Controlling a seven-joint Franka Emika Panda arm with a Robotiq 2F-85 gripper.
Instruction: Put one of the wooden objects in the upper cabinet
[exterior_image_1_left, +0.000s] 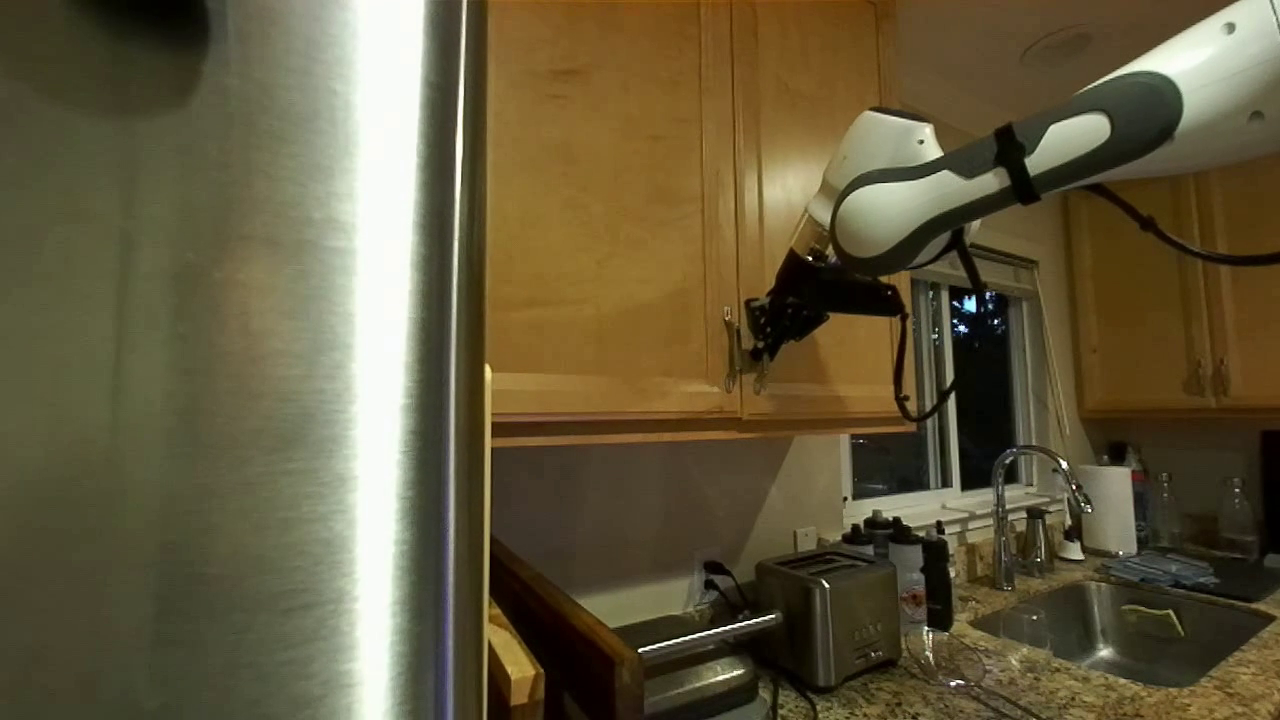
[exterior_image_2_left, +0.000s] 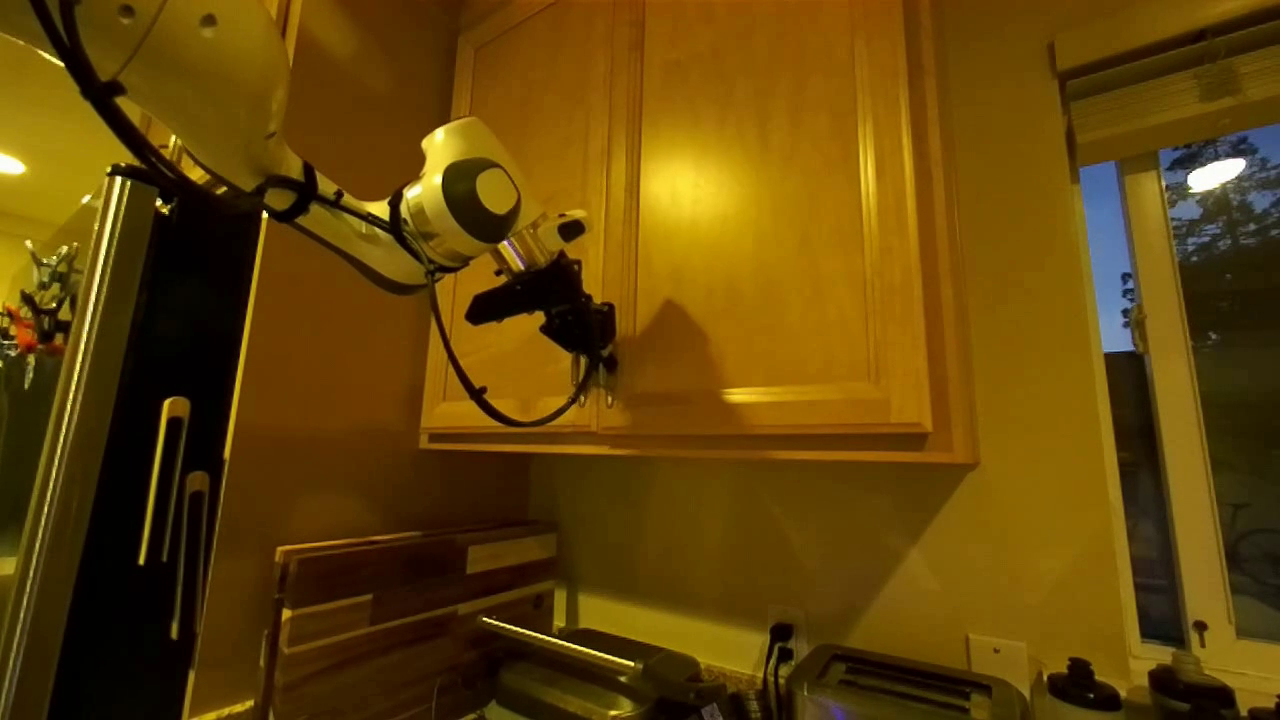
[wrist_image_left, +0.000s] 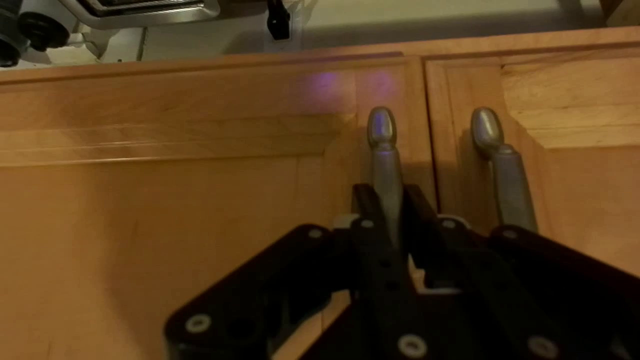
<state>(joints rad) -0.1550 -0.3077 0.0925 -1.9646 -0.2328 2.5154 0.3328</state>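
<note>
In my wrist view I can see the gripper (wrist_image_left: 388, 200) clamped on the right door handle (wrist_image_left: 385, 160), while both exterior views show me the closed upper cabinet (exterior_image_1_left: 610, 210), left of the window (exterior_image_1_left: 980, 400), above the toaster (exterior_image_1_left: 830, 625).

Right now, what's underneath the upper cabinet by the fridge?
Below the upper cabinet I can see a stainless-steel toaster, what looks like a panini press, black power plugs and wooden cutting boards. Anything directly behind the wooden cutting boards is covered.
</note>
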